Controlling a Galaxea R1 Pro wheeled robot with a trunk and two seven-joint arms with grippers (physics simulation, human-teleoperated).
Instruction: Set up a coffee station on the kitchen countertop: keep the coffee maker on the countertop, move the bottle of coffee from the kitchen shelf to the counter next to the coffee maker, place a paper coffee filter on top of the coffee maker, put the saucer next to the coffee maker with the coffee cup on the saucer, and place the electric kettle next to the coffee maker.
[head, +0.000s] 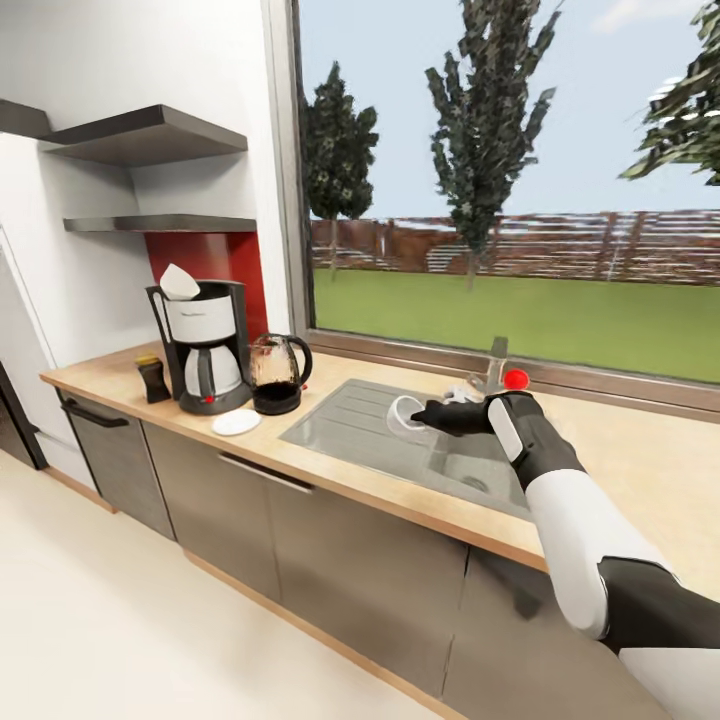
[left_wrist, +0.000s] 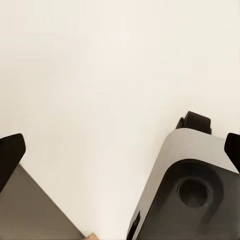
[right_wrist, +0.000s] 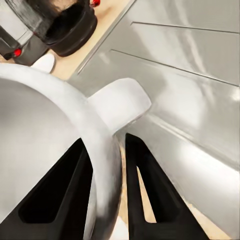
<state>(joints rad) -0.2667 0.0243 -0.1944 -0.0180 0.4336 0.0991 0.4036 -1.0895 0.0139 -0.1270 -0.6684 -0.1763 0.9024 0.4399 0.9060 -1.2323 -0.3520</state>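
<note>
head view: the coffee maker is seen standing on the wooden countertop at the far left, with the white paper coffee filter sitting on top of it. the bottle of coffee is parked just beside it on the left, and the electric kettle is right next to it on the other side. the white saucer is lying flat on the counter in front of those two, with nothing on it. the coffee cup is held up over the sink by the right gripper, well apart from the saucer. a tap with a red knob is seen behind the wrist, and two wall shelves are up above the coffee maker.

left wrist view: pale floor is looked down on, with part of the robot's own grey base and a cabinet corner in the frame. two dark fingertips are spotted at opposite edges of the picture, so the left pincer is spread wide with nothing in it.

right wrist view: the cup's rim is pinched between the two black fingers, one inside the cup and one outside, so the pincer is narrow and gripping the cup wall. the cup handle is seen sticking out past them. the sink's ridged draining board lies below, and the kettle base and the edge of the saucer are visible further off.
</note>
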